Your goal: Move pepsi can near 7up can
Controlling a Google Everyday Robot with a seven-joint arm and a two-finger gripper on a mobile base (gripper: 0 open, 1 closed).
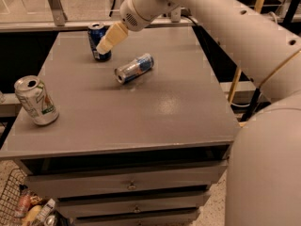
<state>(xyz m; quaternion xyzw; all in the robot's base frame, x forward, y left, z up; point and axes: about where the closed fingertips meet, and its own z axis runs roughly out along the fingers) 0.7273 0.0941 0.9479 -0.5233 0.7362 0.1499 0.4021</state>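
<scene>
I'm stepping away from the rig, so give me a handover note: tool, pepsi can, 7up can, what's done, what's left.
Tool: at the pepsi can, in front of its side; no grasp confirmed.
Pepsi can: upright, far left of the table.
7up can: near left edge, well apart.
Slim can lies on its side mid-table.
Done: no move yet.
Left: grasp, carry beside 7up can, release.

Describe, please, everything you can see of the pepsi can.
The pepsi can is dark blue, seemingly metal, with pale lettering on its side and a silver top. It stands upright on the grey table, near the far left corner. The gripper overlaps the can's right side in this view; whether the two touch cannot be told.
</scene>
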